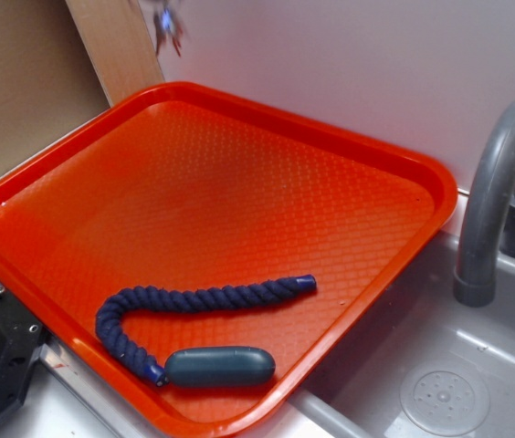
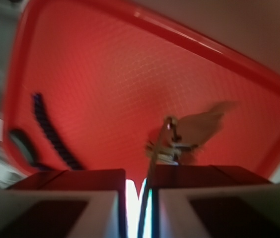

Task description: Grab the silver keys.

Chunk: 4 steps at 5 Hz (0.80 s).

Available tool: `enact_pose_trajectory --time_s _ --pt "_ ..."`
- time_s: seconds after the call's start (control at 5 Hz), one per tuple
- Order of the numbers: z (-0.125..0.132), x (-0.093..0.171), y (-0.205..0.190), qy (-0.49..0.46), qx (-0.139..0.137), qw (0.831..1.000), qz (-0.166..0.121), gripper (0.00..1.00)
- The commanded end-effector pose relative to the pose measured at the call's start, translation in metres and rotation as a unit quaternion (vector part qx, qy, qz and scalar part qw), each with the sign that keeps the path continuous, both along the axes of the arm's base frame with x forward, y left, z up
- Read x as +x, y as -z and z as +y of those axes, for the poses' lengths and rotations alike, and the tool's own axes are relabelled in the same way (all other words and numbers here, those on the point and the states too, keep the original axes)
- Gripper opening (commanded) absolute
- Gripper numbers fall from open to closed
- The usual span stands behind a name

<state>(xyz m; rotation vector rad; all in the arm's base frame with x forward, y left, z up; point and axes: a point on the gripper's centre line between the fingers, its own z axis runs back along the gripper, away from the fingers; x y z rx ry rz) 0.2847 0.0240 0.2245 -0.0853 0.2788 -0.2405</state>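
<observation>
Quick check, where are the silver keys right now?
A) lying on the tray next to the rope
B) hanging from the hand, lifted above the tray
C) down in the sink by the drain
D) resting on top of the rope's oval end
B: the wrist view shows the silver keys dangling from the nearly closed hand above the orange tray, and the exterior view shows only the blue rope on the tray.

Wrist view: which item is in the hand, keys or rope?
The silver keys, dangling from the shut hand above the orange tray. The blue rope lies flat on the tray, away from the hand.
</observation>
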Motion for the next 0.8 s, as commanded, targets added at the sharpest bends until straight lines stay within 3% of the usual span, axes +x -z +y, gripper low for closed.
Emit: enact_pose_trajectory --time_s 0.0,0.2,0.4,0.6 --pt "0.010 -0.027 -0.032 -0.247 0.051 0.966 -0.058 0.00" --pt "0.014 -0.040 -0.035 -0.257 0.033 0.963 -0.077 0.00" --pt "0.015 -0.049 -0.037 -0.246 0.023 0.966 -0.075 0.00" --pt "0.014 -0.050 -0.037 -0.255 0.034 0.963 -0.079 0.00"
